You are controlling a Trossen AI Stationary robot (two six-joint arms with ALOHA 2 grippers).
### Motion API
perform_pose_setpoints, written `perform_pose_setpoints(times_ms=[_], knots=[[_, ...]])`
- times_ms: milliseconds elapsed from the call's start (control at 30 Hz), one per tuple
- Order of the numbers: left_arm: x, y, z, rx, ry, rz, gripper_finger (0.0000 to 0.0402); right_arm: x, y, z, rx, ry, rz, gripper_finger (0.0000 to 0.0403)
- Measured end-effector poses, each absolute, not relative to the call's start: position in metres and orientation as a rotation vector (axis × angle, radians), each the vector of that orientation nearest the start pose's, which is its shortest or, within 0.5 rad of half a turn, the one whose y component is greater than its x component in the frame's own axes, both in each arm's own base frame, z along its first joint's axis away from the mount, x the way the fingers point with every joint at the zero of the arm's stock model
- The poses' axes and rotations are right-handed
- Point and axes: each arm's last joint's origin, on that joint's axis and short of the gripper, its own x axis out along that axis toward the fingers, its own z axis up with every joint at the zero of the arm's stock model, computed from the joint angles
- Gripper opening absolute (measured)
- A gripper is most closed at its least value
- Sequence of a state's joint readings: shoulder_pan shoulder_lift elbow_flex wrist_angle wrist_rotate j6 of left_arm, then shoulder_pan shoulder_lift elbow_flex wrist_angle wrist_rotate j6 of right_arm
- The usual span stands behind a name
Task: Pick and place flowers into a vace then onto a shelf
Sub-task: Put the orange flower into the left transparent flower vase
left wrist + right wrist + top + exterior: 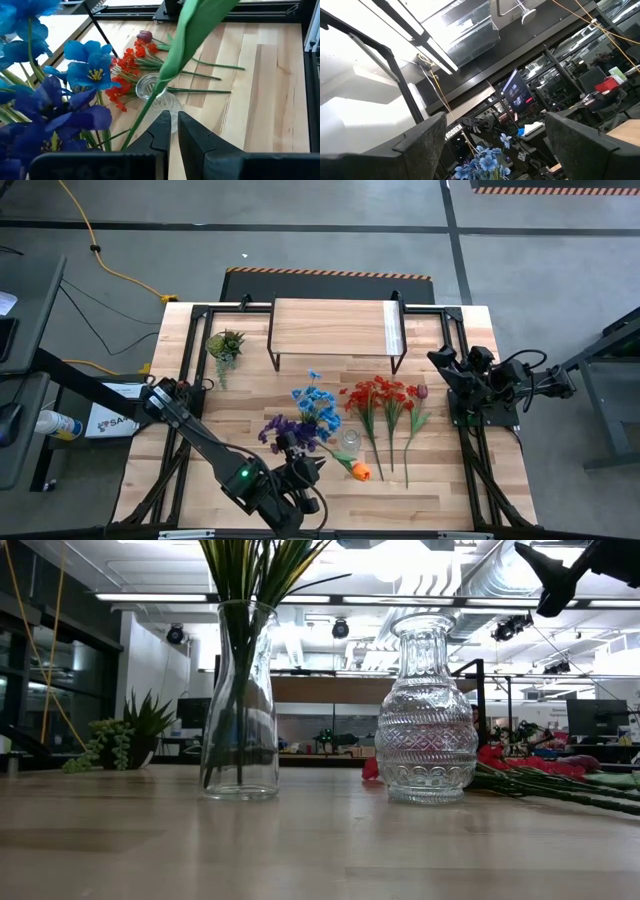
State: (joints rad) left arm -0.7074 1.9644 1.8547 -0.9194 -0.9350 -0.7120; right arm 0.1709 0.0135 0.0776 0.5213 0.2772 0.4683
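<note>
Left arm: reaches low across the near-left of the wooden tabletop (200, 510); left gripper (172, 125) just near-left of the clear ribbed glass vase (150, 87)
Left jaws: almost together, empty
Right arm: folded at the right edge, right gripper (495, 135) raised, fingers wide apart, empty
Flowers: blue and purple artificial bunch (305, 415) upright beside the vase, orange tulip (360, 471) leaning out of the bunch; red stems lying flat
Shelf: low light-wood board on black legs (330, 325) at the far edge, bare
Open room: bare wood between flowers and shelf
</note>
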Motion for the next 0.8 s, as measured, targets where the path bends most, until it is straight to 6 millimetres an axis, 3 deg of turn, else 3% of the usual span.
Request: perform_pose_setpoints(times_ms=[800], knots=[[0.3314,-0.2524,0.308,0.065,0.558,0.433,0.0069,0.0756,0.005,0.2369,0.591,-0.605,0.037,0.0328]])
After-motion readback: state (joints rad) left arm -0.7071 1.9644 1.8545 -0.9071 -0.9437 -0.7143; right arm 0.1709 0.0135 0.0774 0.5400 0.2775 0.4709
